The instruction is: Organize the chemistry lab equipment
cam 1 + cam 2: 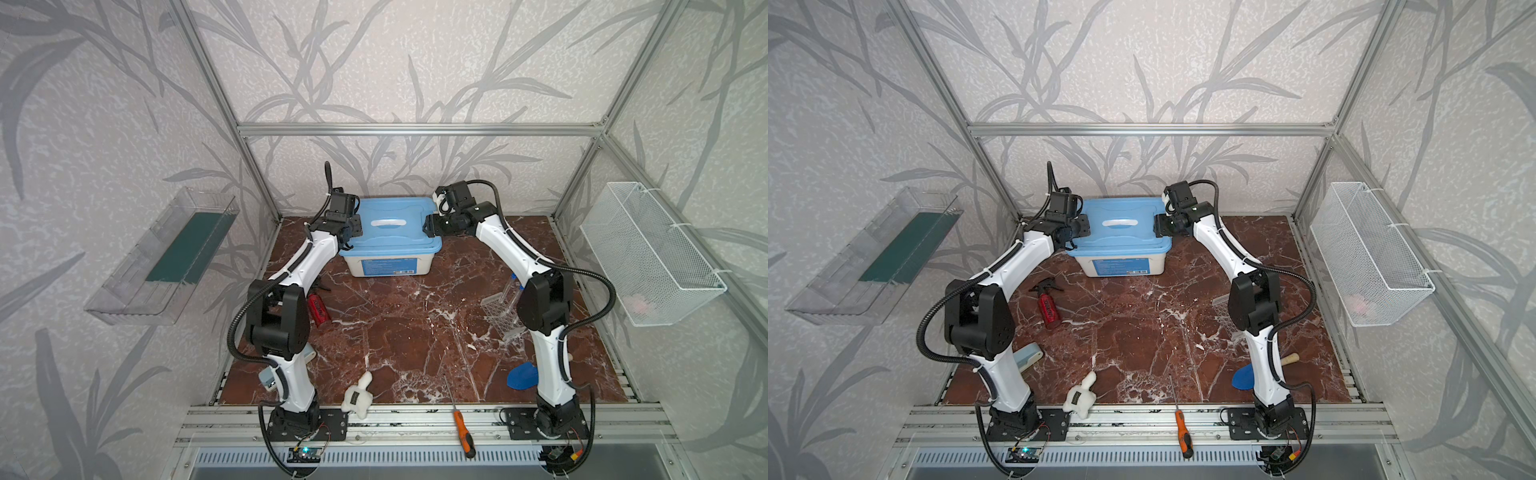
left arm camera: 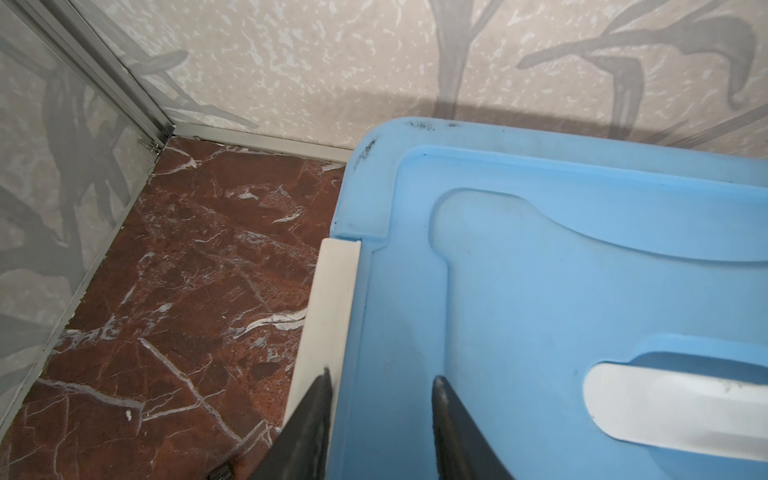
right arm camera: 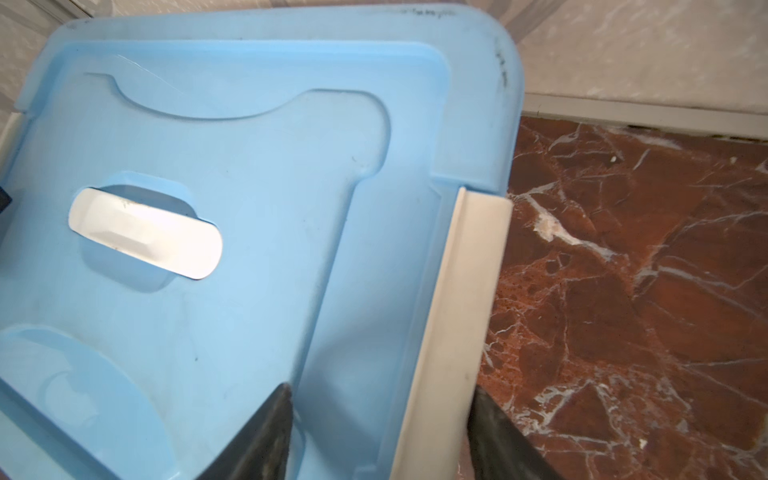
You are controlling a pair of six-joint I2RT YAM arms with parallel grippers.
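The middle of the marble tabletop (image 1: 415,332) lies open right up to the blue-lidded storage box (image 1: 390,232), which blocks the far centre. A red spray bottle (image 1: 1048,309) lies in the way on the left. On the right the clear tube rack (image 1: 500,313) sits, seemingly close against the right arm's elbow (image 1: 542,303). A white plush toy (image 1: 359,395), an orange-handled screwdriver (image 1: 463,432) and a blue trowel (image 1: 523,376) crowd the near edge.
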